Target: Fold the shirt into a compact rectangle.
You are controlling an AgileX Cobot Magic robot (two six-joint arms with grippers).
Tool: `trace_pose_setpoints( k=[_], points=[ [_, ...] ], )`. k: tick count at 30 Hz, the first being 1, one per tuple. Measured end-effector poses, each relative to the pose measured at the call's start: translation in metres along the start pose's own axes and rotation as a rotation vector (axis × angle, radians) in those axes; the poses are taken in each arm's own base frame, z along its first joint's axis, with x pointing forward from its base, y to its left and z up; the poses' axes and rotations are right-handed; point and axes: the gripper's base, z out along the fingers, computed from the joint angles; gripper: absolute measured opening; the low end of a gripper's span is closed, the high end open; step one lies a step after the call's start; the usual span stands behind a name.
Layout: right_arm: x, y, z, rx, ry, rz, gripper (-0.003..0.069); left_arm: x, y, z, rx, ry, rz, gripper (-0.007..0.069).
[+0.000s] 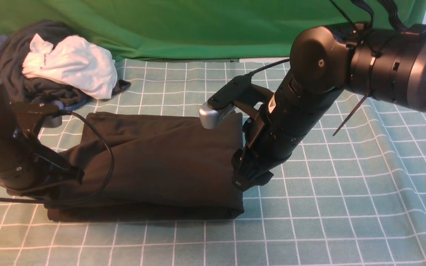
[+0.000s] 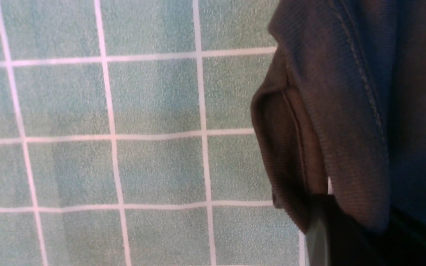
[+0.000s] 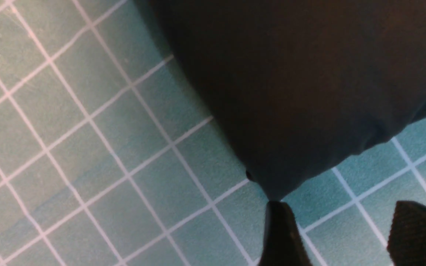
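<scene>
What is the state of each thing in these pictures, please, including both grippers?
shirt: folded into a rough rectangle, flat on the checked cloth.
left gripper: shut on the shirt's ribbed edge.
right gripper: open, holding nothing, at the shirt's right edge.
white garment: crumpled, on top of the dark grey garment.
dark grey garment: heaped, unfolded.

This looks like a staged robotics lab or recording studio, not a home. A green backdrop cloth [image 1: 198, 26] hangs behind the counter [image 1: 346, 207], which wears a teal tablecloth with a white grid. Two black robot arms with cabled wrist cameras lean over it. Beyond the left tool [image 1: 70, 175], a heap of spare garments [image 1: 54, 70] waits.
</scene>
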Motion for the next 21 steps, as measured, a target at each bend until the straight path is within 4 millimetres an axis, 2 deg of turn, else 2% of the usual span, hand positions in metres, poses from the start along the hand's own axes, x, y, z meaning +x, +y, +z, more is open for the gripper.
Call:
trace_pose_setpoints(
  k=[3,7,11,13,17,18,21],
  points=[
    [0.000,0.000,0.000,0.002,-0.005,0.000,0.0363,0.000,0.001,0.000,-0.009,0.003,-0.006,0.0069],
    [-0.001,-0.001,-0.001,0.009,-0.002,-0.005,0.0235,-0.004,0.003,-0.005,-0.031,0.003,-0.032,0.0188],
    [-0.008,-0.001,-0.017,0.036,0.021,-0.016,0.0074,-0.012,0.005,-0.020,-0.043,0.014,-0.045,0.0295],
    [-0.014,-0.002,-0.033,0.069,0.024,-0.014,0.0034,-0.015,0.006,-0.029,-0.047,0.032,-0.049,0.0334],
    [-0.022,-0.007,-0.079,0.125,-0.042,0.014,0.0022,-0.022,0.007,-0.048,-0.053,0.055,-0.057,0.0358],
    [-0.022,-0.007,-0.083,0.128,-0.049,0.015,0.0022,-0.022,0.007,-0.049,-0.054,0.059,-0.057,0.0358],
    [-0.012,-0.009,-0.146,0.194,-0.193,0.059,0.0022,-0.019,0.007,-0.066,-0.045,0.038,-0.059,0.0300]
  ],
)
